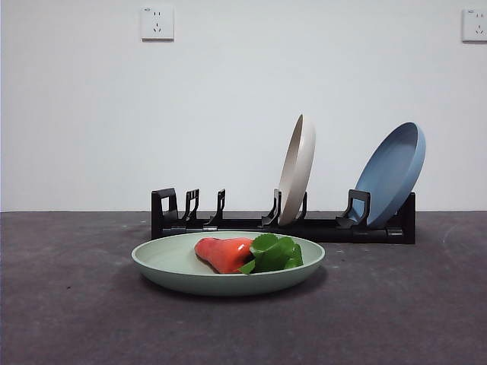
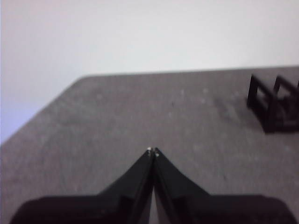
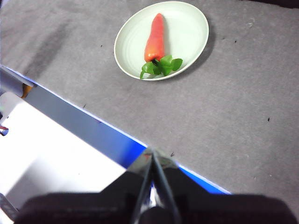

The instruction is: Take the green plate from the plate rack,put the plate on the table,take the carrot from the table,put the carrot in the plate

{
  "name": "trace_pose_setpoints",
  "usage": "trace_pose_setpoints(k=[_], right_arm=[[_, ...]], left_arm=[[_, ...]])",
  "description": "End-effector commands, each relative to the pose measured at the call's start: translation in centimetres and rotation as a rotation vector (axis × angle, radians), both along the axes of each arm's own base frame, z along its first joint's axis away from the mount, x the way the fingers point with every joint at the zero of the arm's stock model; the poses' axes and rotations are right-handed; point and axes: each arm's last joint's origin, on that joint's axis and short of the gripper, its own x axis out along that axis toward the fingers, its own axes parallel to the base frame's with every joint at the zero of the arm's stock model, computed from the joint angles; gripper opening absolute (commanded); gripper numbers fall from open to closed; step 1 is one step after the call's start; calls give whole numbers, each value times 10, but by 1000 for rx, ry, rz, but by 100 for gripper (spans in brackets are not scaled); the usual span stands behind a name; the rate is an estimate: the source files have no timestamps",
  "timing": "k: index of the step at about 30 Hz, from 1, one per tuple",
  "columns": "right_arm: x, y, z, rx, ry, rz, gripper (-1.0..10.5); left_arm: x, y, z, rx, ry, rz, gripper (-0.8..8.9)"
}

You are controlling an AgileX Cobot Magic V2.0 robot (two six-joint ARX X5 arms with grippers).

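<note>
Two sets of black jaws pressed tip to tip, gripping nothing: left gripper [image 2: 153, 151] low centre of its wrist view over bare dark grey mottled table [image 1: 426, 304], right gripper [image 3: 152, 156] low centre of its own view above the table's edge. Well apart from both, lying flat in the round pale mint-green matte plate [image 1: 175, 262], lower centre of the front view: short orange-red toy carrot [image 1: 224, 252] with bright green leaves. Long axis roughly level across the frame, leaves toward the right, orange body toward the left. Behind, mid-frame, long low black plastic rack [image 1: 319, 226] with a beige-cream plate [image 1: 297, 167] and a blue plate [image 1: 393, 172] leaning in its slots.
</note>
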Motion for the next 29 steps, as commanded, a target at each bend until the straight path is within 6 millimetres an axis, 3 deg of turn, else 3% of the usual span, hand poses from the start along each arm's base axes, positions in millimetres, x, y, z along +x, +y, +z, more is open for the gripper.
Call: trace_pose_setpoints(k=[1, 6, 29], right_arm=[[0, 0, 0, 6, -4, -4, 2], [0, 0, 0, 6, -4, -4, 2], [0, 0, 0, 6, -4, -4, 2]], left_arm=[[-1, 0, -8, -26, 13, 6, -3], [-1, 0, -19, -67, 93, 10, -3], [-1, 0, -19, -80, 89, -8, -2]])
